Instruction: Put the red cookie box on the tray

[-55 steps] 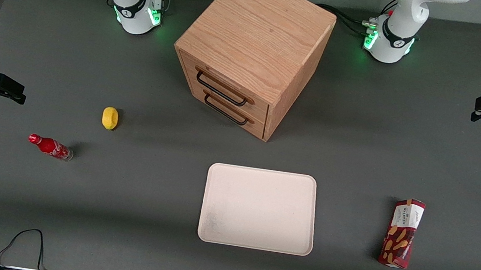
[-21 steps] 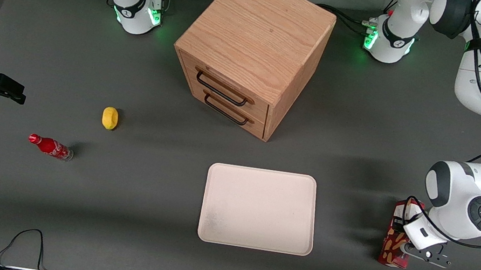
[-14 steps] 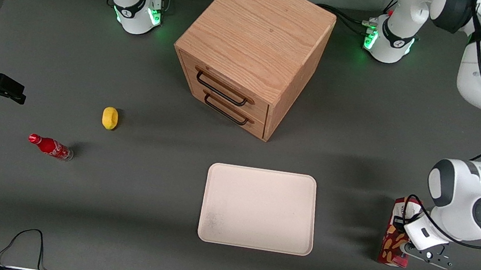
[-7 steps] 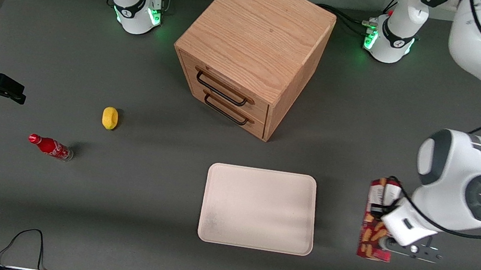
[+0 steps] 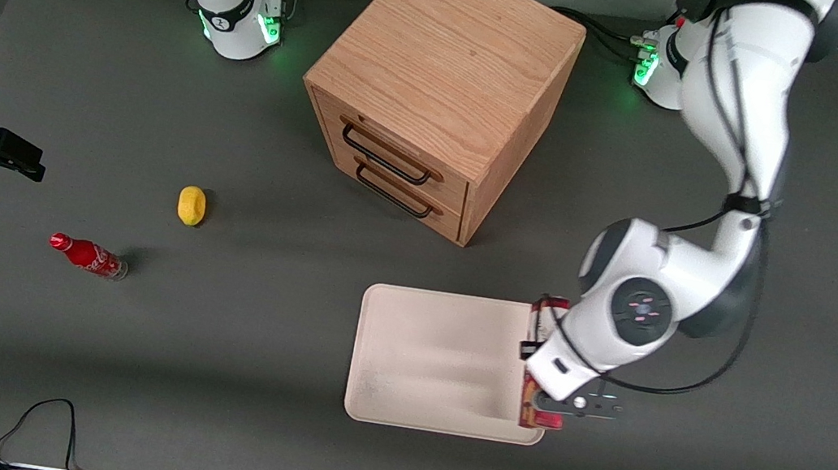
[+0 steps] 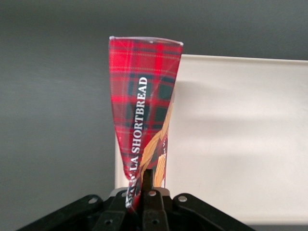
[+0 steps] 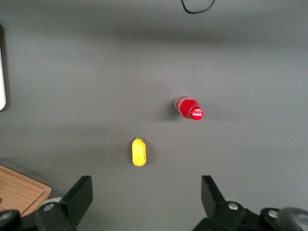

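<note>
Over the tray's point(image 5: 442, 361) edge nearest the working arm's end of the desk, the pincer point(image 6: 147, 190) is clamped on the red cookie box point(image 6: 144, 106).
Released here, the box could catch the rim and tip off onto the desk point(image 5: 203, 369); its carton already looks pinched and twisted.

red cookie box point(image 6: 144, 110) glossy tartan carton | tray point(image 5: 434, 360) matt plastic | pincer point(image 6: 147, 204) black, at tray edge

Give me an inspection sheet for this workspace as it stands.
Surface: dark grey table.
Job's things: red cookie box held above the tray edge toward the working arm's end, not set down.
Clutter: wooden drawer cabinet; yellow rounded block; red soda bottle lying toward the parked arm's end.
Grippers: gripper shut on the box.
Cables: black cable at the table edge nearest the camera.
Surroundings: grey wall and white robot arm bases at the back.
</note>
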Controlling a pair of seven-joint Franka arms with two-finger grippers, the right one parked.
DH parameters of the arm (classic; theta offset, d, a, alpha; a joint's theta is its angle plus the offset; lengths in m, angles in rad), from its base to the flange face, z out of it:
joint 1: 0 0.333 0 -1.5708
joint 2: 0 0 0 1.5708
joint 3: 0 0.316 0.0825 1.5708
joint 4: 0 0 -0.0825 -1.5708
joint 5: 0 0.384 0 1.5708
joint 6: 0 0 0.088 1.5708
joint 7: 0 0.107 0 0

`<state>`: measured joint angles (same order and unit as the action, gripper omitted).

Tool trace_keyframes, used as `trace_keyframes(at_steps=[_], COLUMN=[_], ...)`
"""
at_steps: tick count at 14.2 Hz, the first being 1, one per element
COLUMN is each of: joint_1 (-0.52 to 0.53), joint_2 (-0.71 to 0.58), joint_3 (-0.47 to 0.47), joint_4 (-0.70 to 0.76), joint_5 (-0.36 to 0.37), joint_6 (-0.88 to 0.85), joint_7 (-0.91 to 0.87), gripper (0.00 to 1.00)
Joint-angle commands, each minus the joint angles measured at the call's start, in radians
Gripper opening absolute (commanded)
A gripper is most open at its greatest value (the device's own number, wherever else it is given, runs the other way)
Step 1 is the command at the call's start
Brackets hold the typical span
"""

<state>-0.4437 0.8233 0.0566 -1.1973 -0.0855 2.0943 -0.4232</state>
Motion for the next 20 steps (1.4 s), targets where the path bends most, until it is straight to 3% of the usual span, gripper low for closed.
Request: trace_keyframes(at_steps=[1,3,4,5,10,15,20], joint_1=[-0.009,-0.009,-0.007,-0.007,0.040,0.192,0.331], joint_2=[0.040,0.046,0.045,0.042,-0.082,-0.435,-0.698], joint_3=[0.009,0.011,0.011,0.011,0.012,0.012,0.016], joint_4=[-0.016,-0.024,-0.024,-0.024,-0.083,-0.381,-0.502], joint_5=[0.032,0.033,0.033,0.038,0.029,0.029,0.052], joint_6=[0.082,0.090,0.090,0.092,0.070,-0.021,-0.266], joint_7=[-0.042,-0.045,-0.046,-0.043,-0.035,-0.003,0.331], gripper=[0.00,0.00,0.12,0.99,1.00,1.00,1.00])
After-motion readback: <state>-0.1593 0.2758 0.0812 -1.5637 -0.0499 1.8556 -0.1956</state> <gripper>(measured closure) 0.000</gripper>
